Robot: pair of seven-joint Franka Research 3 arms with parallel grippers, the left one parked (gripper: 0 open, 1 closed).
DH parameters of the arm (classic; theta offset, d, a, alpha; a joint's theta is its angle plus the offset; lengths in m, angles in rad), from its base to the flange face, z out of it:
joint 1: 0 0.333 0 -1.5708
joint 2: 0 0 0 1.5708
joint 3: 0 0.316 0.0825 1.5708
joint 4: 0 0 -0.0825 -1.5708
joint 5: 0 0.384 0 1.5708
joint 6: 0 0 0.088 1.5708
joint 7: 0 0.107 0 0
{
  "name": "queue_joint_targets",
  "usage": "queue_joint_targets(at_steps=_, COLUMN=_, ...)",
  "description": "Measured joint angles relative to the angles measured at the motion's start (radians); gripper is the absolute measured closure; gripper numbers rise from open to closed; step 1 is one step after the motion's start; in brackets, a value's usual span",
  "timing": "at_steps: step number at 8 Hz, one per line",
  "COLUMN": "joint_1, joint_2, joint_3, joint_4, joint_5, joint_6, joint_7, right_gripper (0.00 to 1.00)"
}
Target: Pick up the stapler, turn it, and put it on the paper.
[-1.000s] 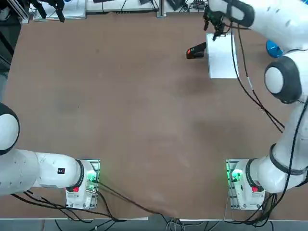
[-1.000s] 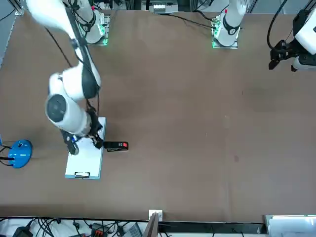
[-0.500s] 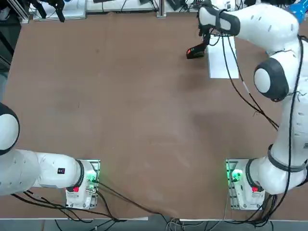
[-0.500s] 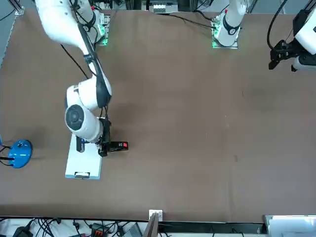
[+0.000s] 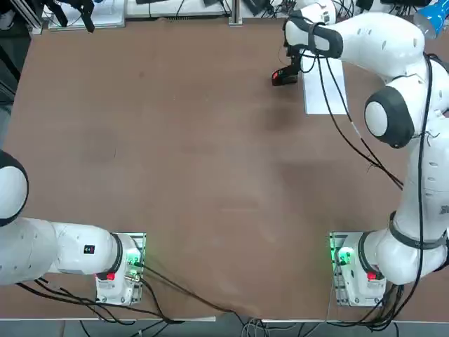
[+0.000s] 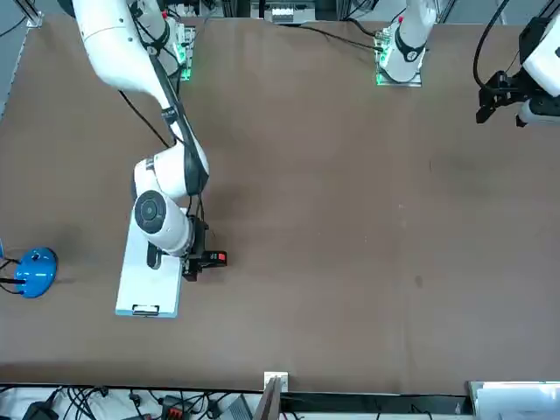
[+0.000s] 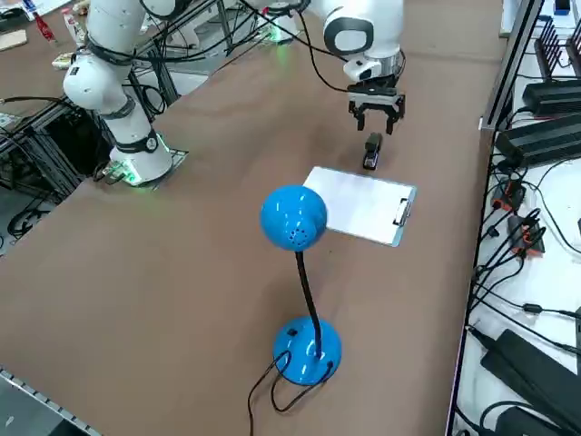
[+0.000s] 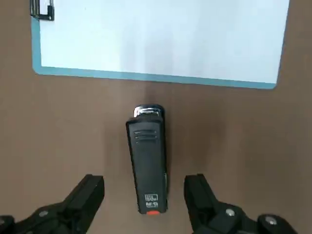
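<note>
The stapler (image 8: 147, 158) is small and black with a red patch at one end. It lies flat on the brown table just beside the paper (image 8: 161, 39), a white sheet on a clipboard with a dark clip (image 8: 41, 9). My right gripper (image 8: 144, 184) hovers open above the stapler's red end, one finger on each side and not touching it. The top view shows the stapler (image 5: 283, 77) left of the paper (image 5: 326, 91), with the gripper (image 5: 291, 64) over it. From the right side, the gripper (image 7: 377, 121) hangs a little above the stapler (image 7: 371, 152).
A blue desk lamp stands on the paper's side away from the stapler, with its head (image 7: 293, 218) raised over the table and its round base (image 6: 35, 271) near the table edge. Cables and equipment line the table's border (image 7: 526, 136).
The right arm has swung from over the paper to over the stapler, and the wrist has turned. The stapler and the paper have not moved.
</note>
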Motion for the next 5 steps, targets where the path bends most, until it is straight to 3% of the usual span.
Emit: queue_joint_targets(at_steps=5, joint_1=0.003, joint_2=0.048, joint_3=0.0, joint_4=-0.004, joint_5=-0.02, joint_6=0.045, joint_7=-0.036, right_gripper=0.0)
